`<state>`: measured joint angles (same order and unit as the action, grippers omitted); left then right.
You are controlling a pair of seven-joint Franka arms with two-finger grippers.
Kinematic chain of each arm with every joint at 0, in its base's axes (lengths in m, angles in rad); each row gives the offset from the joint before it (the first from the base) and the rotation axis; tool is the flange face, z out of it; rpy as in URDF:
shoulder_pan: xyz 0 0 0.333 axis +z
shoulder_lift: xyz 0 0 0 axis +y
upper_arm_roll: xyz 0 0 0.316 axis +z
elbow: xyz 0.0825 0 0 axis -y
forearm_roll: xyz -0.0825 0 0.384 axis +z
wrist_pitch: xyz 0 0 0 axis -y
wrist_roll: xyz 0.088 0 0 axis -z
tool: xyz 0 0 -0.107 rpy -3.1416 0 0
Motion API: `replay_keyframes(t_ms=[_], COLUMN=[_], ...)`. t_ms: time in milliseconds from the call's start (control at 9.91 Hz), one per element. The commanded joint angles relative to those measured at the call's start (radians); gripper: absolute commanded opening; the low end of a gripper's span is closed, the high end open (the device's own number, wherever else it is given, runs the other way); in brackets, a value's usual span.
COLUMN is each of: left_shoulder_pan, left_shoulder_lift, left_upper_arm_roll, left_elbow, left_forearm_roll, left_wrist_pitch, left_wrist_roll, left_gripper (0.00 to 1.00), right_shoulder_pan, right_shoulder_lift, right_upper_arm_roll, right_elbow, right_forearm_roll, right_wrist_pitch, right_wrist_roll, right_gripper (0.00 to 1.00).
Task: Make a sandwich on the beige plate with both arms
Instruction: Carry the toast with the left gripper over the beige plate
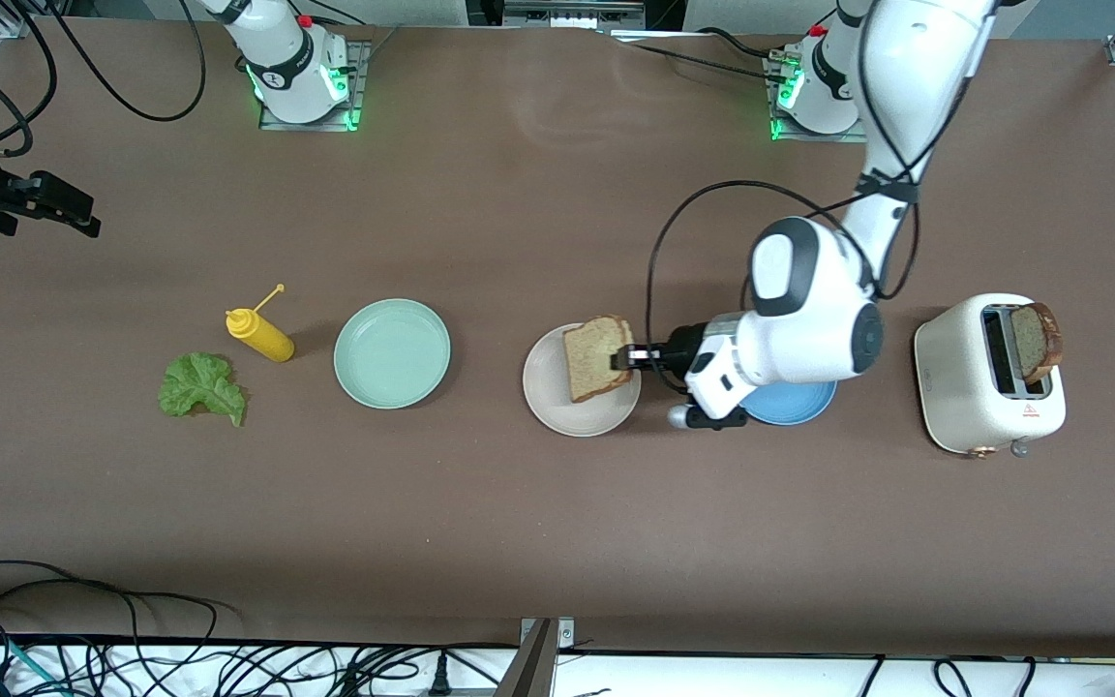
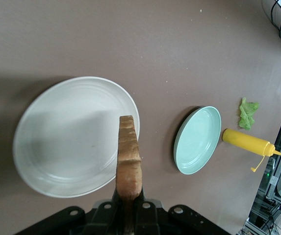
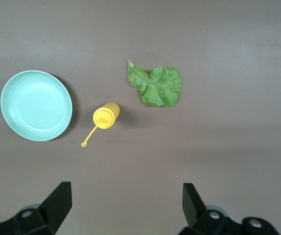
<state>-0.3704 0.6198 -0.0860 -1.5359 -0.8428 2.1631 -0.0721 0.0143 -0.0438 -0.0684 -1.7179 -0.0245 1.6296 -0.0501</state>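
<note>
Beige plate (image 1: 557, 411) lies under the bread slice (image 1: 596, 358), which the left gripper (image 1: 627, 357) clamps from three o'clock. Right gripper (image 3: 125, 205), fingers spread, hangs above the table (image 1: 519, 542).

Even overhead light, soft short shadows beside objects, faint glare on the brown table (image 1: 519, 542), sharp focus throughout

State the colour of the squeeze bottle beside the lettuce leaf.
Yellow; the squeeze bottle shows best in the left wrist view.
</note>
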Motion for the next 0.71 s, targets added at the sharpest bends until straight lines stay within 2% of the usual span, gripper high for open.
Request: replay_keyframes(t_ms=[0,605], left_shoulder_pan=[-0.042,-0.076], left_shoulder_lift=[0.018,0.066], left_upper_arm_roll=[0.014,0.014], left_elbow=[0.025,0.019], left_forearm_roll=[-0.035,-0.024], left_wrist_pitch=[0.037,0.102], left_wrist_roll=[-0.024,-0.018], left_gripper=[0.0,0.0], right_shoulder_pan=[-0.004,-0.005], right_shoulder_lift=[-0.004,-0.004], right_upper_arm_roll=[0.002,0.001], right_elbow=[0.001,0.001], right_forearm_roll=[0.006,0.006], right_wrist_pitch=[-0.01,-0.01], right_wrist_roll=[0.003,0.001], right_gripper=[1.0,1.0])
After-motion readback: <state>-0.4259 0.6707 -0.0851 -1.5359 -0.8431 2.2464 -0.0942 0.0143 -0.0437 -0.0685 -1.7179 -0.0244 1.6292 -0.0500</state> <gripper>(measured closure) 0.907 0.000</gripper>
